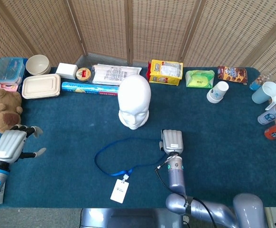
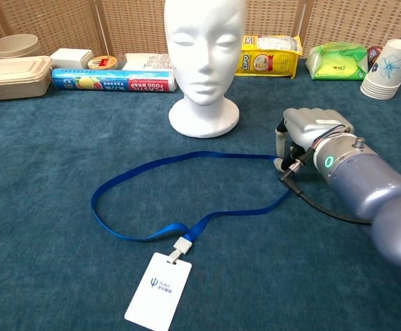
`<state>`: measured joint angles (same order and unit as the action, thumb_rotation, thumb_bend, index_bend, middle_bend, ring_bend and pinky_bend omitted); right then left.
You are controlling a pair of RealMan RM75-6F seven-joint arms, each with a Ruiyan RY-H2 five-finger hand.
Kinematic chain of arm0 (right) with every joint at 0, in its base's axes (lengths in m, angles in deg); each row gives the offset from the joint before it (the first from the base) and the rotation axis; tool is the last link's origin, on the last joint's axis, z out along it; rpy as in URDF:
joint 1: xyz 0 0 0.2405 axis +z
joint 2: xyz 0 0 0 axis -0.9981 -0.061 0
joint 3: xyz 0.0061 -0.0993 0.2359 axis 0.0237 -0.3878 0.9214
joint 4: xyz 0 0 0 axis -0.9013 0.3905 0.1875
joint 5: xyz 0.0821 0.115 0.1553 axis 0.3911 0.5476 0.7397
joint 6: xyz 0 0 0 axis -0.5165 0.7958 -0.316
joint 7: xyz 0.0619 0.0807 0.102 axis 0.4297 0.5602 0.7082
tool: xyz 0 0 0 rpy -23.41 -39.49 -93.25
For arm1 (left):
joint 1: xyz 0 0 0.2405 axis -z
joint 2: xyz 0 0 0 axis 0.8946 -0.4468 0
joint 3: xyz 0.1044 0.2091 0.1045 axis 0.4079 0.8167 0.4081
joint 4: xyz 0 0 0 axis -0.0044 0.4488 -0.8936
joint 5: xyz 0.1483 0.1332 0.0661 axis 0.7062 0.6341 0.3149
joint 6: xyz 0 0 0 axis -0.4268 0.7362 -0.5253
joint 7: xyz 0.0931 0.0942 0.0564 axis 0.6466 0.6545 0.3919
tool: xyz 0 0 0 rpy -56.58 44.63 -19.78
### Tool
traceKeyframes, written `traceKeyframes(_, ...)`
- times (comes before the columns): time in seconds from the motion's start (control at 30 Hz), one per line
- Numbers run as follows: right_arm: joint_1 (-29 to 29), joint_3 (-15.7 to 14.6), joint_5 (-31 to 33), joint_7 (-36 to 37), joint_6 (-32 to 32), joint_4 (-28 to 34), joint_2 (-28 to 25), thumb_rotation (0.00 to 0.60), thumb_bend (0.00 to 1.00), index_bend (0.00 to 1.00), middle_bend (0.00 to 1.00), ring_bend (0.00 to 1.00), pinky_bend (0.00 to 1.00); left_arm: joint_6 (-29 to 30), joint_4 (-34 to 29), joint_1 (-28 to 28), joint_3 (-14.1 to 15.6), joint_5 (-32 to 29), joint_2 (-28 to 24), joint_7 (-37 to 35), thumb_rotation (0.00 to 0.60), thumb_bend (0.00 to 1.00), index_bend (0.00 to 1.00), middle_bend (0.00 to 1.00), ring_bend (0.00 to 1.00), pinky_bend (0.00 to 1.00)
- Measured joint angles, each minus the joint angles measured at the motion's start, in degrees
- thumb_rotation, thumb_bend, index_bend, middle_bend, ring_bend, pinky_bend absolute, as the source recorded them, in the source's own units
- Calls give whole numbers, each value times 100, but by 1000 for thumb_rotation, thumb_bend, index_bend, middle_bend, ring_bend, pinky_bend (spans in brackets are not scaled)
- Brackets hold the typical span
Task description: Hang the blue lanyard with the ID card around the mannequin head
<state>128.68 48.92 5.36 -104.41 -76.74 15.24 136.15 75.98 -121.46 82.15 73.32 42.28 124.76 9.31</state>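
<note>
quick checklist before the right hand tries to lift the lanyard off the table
1. Right robot hand sits at the right end of the blue lanyard loop: ok.
2. Lanyard actually pinched between its fingers: cannot tell, the hand's back hides the contact.
3. Loop lies open and untwisted on the table: ok.
4. ID card attached at the clip and free of other items: ok.
5. Mannequin head upright, with nothing between it and the loop: ok.
6. Left robot hand ready to help spread the loop: not ok, it is far off near the table's left edge, holding nothing.
</note>
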Motion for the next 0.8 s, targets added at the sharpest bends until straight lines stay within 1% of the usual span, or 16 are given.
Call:
traceKeyframes(0.2, 30, 4, 42, -27, 26, -69, 36, 543, 468, 539, 935, 1000, 1000, -19, 22, 3, 14, -11, 15, -9, 476, 205, 366, 462, 392, 276)
traceKeyframes(0.37, 43, -6, 41, -39, 27, -80, 48, 580, 476, 570, 938, 1000, 1000, -42, 32, 11, 2, -68, 23, -4, 476, 204, 366, 462, 392, 276)
traceKeyframes(0.63, 47, -21, -10, -37, -4, 16, 26, 580, 486, 585, 944, 1000, 1000, -107, 7, 74, -37, -136, 26, 90, 476, 204, 366, 463, 393, 285)
traceKeyframes(0.73, 45, -24, -32, -27, -18, 77, 9, 580, 486, 587, 944, 1000, 1000, -133, -24, 123, -74, -176, 39, 194, 472, 204, 366, 463, 396, 321)
traceKeyframes(0.8, 43, -30, -74, -14, -41, 148, -7, 578, 486, 587, 944, 1000, 1000, -144, -37, 183, -122, -192, 77, 321, 472, 205, 366, 465, 443, 404)
